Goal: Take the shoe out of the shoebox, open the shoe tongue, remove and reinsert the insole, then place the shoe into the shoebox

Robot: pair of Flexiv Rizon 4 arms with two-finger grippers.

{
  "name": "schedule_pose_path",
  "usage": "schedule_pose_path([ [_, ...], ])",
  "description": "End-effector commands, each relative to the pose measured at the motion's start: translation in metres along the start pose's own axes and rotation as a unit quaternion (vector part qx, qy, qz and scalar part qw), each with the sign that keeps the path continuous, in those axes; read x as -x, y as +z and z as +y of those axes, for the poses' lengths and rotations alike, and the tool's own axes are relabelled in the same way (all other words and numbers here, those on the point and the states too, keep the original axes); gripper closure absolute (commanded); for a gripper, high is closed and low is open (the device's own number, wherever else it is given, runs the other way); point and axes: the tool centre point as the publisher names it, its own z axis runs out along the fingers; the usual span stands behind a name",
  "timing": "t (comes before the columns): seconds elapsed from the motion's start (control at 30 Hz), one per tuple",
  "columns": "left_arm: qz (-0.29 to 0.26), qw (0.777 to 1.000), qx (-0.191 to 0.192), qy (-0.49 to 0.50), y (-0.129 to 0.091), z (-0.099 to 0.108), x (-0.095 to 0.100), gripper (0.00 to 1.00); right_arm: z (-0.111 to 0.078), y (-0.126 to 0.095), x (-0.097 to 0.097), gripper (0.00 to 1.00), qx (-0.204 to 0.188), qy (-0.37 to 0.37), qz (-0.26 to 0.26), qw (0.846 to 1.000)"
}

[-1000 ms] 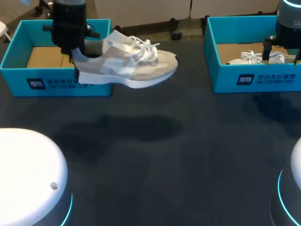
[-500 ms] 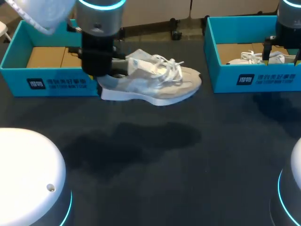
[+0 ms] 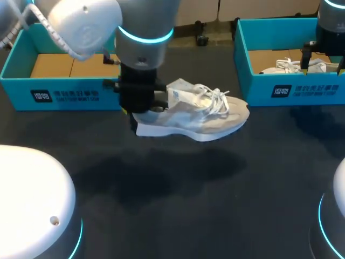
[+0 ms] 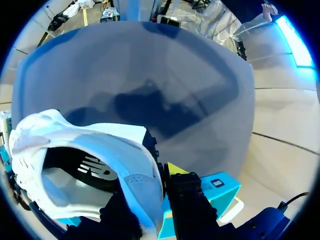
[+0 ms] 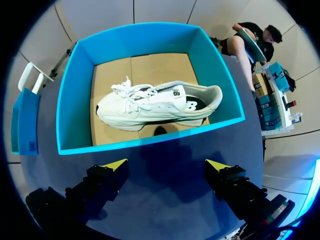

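Now gripping shoe [image 3: 199, 116] by heel rim in left gripper [image 4: 159, 182], clear of table [image 3: 215, 205], right gripper [image 5: 165, 166] wide; could pivot or slip, toe-heavy on thin pinch.

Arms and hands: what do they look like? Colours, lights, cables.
Left arm: glossy white rounded shells, a glowing cyan ring at the joint, black wrist block, a white braided cable alongside. Right arm: same cyan ring over a black wrist. Right hand and left hand: chunky black fingers with bright yellow wedge tips.
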Motion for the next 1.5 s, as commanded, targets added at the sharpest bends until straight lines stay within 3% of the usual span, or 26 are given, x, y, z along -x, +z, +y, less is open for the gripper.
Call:
schedule_pose_path([
  [0.03,-0.004,1.0,0.0,0.005,0.017,-0.008,0.01,1.0,0.0,0.0,0.0,0.0,0.0,0.0,0.0,1.0],
  [0.17,-0.01,1.0,0.0,0.003,0.027,-0.011,0.011,1.0,0.0,0.0,0.0,0.0,0.0,0.0,0.0,1.0],
  [0.43,-0.007,1.0,-0.024,-0.008,0.074,-0.019,0.016,1.0,0.0,0.0,0.0,0.0,0.0,0.0,0.0,1.0],
  [0.67,0.004,1.0,-0.009,-0.01,0.096,-0.029,0.02,1.0,0.0,0.0,0.0,0.0,0.0,0.0,0.0,1.0],
  [0.97,0.019,0.999,-0.028,-0.007,0.138,-0.029,0.023,1.0,0.0,0.0,0.0,0.0,0.0,0.0,0.0,1.0],
  [1.5,0.04,0.998,-0.054,0.005,0.167,-0.039,0.031,1.0,0.0,0.0,0.0,0.0,0.0,0.0,0.0,1.0],
])
